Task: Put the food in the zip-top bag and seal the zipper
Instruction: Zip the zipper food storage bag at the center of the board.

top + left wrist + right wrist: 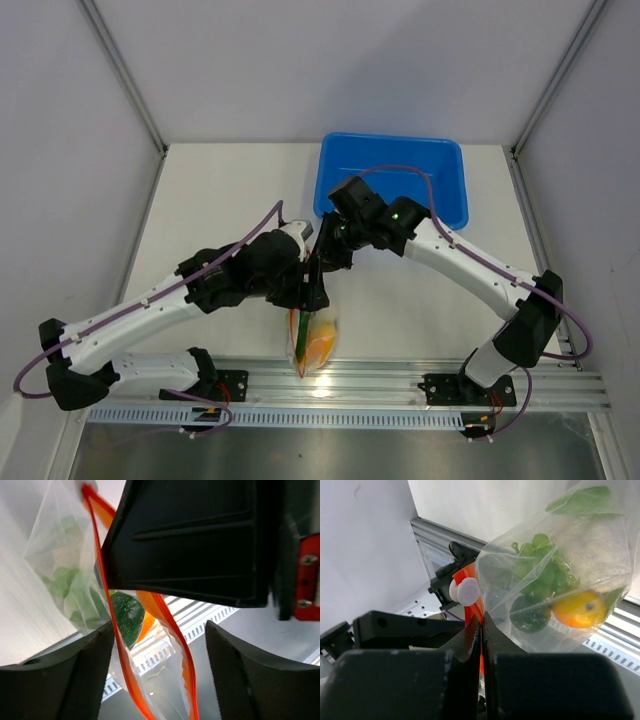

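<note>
The clear zip-top bag (314, 342) hangs over the table's near edge, held up by my right gripper alone. My right gripper (481, 622) is shut on the bag's orange-red zipper (471, 607), just below its white slider (465, 591). Inside the bag are the bunch of green grapes, the dark green cucumber (530, 614), the mango (579, 609) and the white cauliflower (600, 542). My left gripper (160, 630) is open. The two zipper strips (107, 605) run apart between its fingers (95, 665), with neither clamped. The cucumber (127, 614) shows behind them.
A blue plastic bin (440, 185) stands at the back right of the table. The aluminium rail (400, 385) with the arm bases runs along the near edge, under the bag. White walls close the sides and back.
</note>
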Available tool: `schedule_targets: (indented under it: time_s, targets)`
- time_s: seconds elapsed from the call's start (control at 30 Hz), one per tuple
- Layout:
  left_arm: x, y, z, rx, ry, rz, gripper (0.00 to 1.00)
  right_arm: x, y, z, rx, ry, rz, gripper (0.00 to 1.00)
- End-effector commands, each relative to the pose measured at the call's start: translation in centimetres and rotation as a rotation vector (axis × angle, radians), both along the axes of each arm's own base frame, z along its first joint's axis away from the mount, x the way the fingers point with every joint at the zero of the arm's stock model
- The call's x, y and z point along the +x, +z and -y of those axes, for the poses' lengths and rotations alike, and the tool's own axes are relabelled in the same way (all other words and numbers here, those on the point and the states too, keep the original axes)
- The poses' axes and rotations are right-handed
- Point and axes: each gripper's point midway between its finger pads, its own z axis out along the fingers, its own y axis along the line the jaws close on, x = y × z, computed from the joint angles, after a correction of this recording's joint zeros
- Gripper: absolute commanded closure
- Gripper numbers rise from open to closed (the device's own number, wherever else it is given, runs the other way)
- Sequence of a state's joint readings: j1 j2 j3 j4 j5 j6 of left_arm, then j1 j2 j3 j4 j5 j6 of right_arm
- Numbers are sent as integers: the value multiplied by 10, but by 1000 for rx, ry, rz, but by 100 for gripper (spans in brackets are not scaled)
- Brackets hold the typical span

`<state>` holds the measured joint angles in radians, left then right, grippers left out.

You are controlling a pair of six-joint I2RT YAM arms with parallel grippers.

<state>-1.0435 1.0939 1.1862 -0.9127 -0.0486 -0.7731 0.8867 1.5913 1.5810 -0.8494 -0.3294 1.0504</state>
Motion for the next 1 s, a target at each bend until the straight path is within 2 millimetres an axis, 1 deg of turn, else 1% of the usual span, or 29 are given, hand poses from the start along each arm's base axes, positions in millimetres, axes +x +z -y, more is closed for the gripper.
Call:
schedule_targets:
  time_s: [0.0,0.07,0.1,0.17,0.23,0.27,0.37,0.4,0.43,0.47,0.5,0.53,0.57,0.6,0.63,0.67,0.7,0.73,0.77,0.83,0.87,0.9,0.93,0.97]
  targets:
    - [4,9,-1,33,36,17,27,7,27,-7,80,-82,26,100]
    - [5,4,-5,77,48,19,31,6,25,-7,72,-100,15,100]
    - [3,-1,-7,109,48,6,35,6,25,-6,69,-107,18,100]
    - [2,-4,-10,135,56,0,39,9,25,-3,59,-133,31,100]
    - [-1,-13,-13,163,61,-15,49,10,24,-1,55,-157,28,100]
    - [-1,-15,-15,171,68,-21,62,10,26,-2,62,-164,28,100]
    - [-2,-21,-18,183,75,-31,80,9,22,-1,54,-171,23,100]
    - [-4,-22,-18,186,72,-36,94,7,19,-1,49,-169,15,100]
    - [-4,-24,-19,194,72,-40,100,7,18,-2,51,-166,12,100]
    - [-4,-26,-20,206,65,-40,99,7,17,-1,49,-165,12,98]
    - [-4,-26,-23,218,70,-36,99,7,19,-1,52,-158,26,93]
    - [-4,-28,-25,227,73,-36,99,8,20,-1,53,-156,40,92]
    - [-3,-26,-25,225,68,-26,100,10,24,1,55,-157,60,83]
    - [-3,-26,-26,222,61,-20,99,11,26,5,46,-157,83,77]
    - [-3,-22,-26,206,56,-10,99,13,29,7,49,-159,102,66]
    - [-3,-22,-27,204,46,-2,99,15,31,10,49,-161,119,62]
    - [-3,-21,-28,195,45,4,99,15,38,15,54,-156,149,55]
    - [-3,-19,-28,187,42,11,100,18,41,18,56,-156,169,19]
    - [-3,-17,-31,179,39,22,100,20,44,20,57,-156,188,1]
    - [-4,-14,-32,169,19,30,99,22,55,28,66,-134,252,1]
    - [-3,-8,-30,145,1,53,100,23,55,32,62,-127,277,1]
    - [-3,-6,-30,134,-10,62,99,27,64,42,62,-148,335,0]
    - [-5,-3,-28,116,-32,63,99,30,68,47,59,-153,378,1]
    - [-4,2,-25,95,-57,84,99,34,72,55,40,-112,470,1]
